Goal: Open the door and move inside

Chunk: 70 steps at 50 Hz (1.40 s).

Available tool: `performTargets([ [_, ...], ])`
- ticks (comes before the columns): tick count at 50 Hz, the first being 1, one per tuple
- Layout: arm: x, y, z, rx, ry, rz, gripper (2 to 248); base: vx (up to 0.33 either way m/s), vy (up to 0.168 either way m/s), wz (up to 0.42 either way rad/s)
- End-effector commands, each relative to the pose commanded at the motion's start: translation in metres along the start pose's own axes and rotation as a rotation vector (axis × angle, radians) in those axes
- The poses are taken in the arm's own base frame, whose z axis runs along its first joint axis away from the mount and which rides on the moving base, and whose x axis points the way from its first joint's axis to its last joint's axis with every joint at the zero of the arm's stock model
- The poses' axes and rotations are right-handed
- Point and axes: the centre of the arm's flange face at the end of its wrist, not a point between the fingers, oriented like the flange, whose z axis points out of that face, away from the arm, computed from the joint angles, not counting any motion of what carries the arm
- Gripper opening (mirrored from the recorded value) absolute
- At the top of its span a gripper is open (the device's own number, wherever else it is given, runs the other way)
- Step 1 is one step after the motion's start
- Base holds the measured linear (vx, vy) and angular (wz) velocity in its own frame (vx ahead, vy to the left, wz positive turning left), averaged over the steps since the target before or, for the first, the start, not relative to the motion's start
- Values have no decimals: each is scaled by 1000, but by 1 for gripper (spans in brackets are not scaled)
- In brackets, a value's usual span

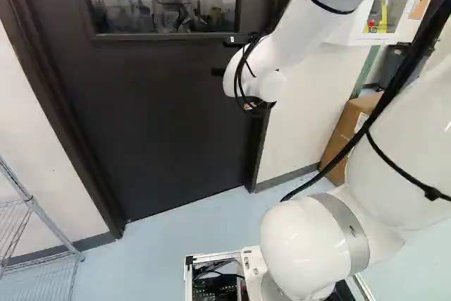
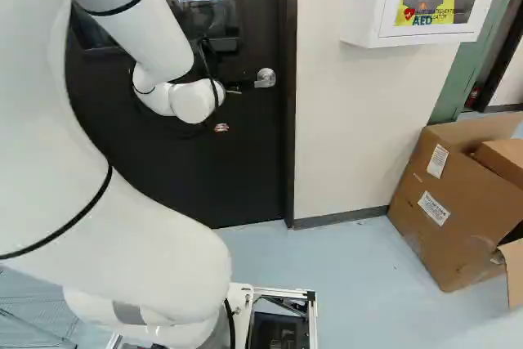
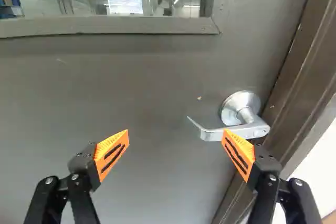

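Lever handle (image 3: 210, 134) is mounted on the dark door (image 3: 131, 87) beside the frame (image 3: 286, 72), and shows near the upper middle of the right base view, just beside the end of the white arm (image 2: 196, 100). Door appears closed in the left base view, filling the upper left and centre. Gripper (image 3: 175, 132) is spread wide and pinches nothing; in the wrist view the finger nearer the frame overlaps the lever, whose bent tip projects toward the space between the fingers. Contact between pad and lever cannot be confirmed. Lever is judged to be metal: rigid, smooth, liable to slip under a glancing pad, and sprung against its round rose (image 3: 239, 104). Fragility is not a concern; side load on the fingers is. Recommended hold is the straight bar between pivot and bent tip, toward the free end, where leverage is best and the turning effort least; gripping close to the rose would call for more force. Door is judged heavy and stiff to start, possibly with a closer, so steady pressure is advised once the latch clears. Swing direction cannot be established.
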Motion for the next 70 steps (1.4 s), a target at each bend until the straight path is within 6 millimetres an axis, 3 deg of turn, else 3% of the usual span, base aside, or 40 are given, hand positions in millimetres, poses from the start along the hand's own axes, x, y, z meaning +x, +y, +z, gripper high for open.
performTargets([
  [26,26,1,-3,-2,48,0,247,0,0,0],
  [54,48,14,40,-40,-56,22,247,0,0,0],
  [70,40,18,51,-48,-84,25,247,0,0,0],
])
